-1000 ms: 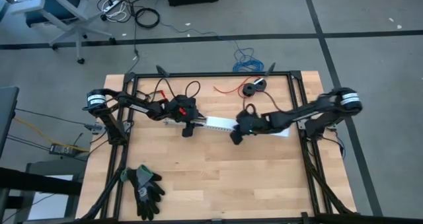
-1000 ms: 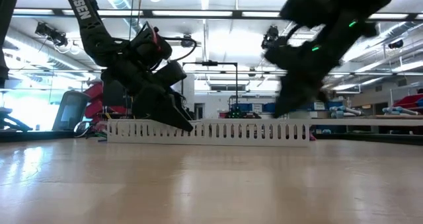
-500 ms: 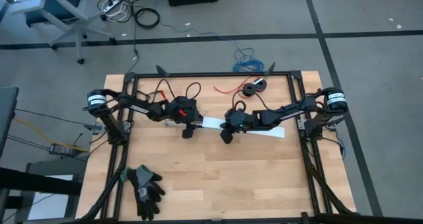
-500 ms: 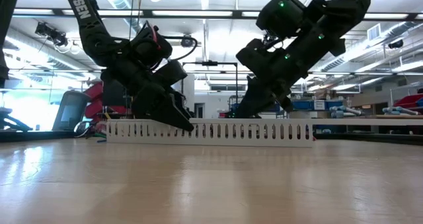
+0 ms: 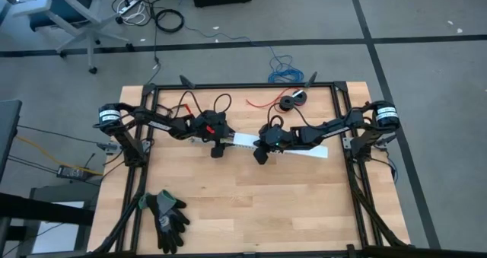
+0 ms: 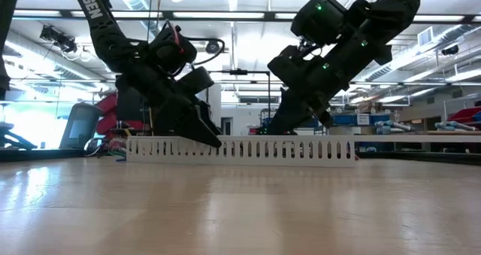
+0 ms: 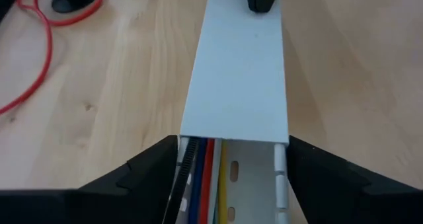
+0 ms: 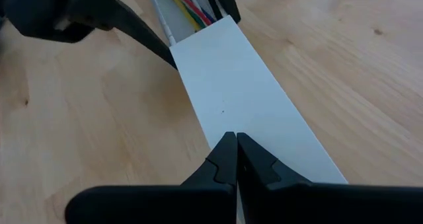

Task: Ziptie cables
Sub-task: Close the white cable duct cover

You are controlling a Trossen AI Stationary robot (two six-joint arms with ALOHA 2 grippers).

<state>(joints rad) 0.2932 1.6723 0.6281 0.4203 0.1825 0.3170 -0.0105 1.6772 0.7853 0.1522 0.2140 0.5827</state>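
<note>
Cables, thin plastic-sheathed wires in yellow, red, white and blue, lie side by side inside a long white slotted plastic cable duct that rests across the middle of the pale wooden table. A smooth, flat white cover strip sits on top of the duct and hides most of the run; only at the left arm's end is the channel open, with the wires showing. No zip tie is visible in any view, so I judge the tying itself not yet done: the bundle looks merely laid in the duct, and the fastening appears to be left.

The left gripper is at that open end, its dark matte fingers spread to either side of the duct; whether they touch its walls cannot be told. The right gripper hangs over the cover strip farther along, its fingers pressed together with nothing between them, tips at or just above the white surface.

From table height the duct's side wall shows as a comb of narrow upright slots, rigid and thin. The table is light, fine-grained board with a slight sheen. A red wire with a black round spool lies toward the far edge, a thin blue wire coil is on the grey floor beyond, and a pair of dark gloves lies near the front left corner.
</note>
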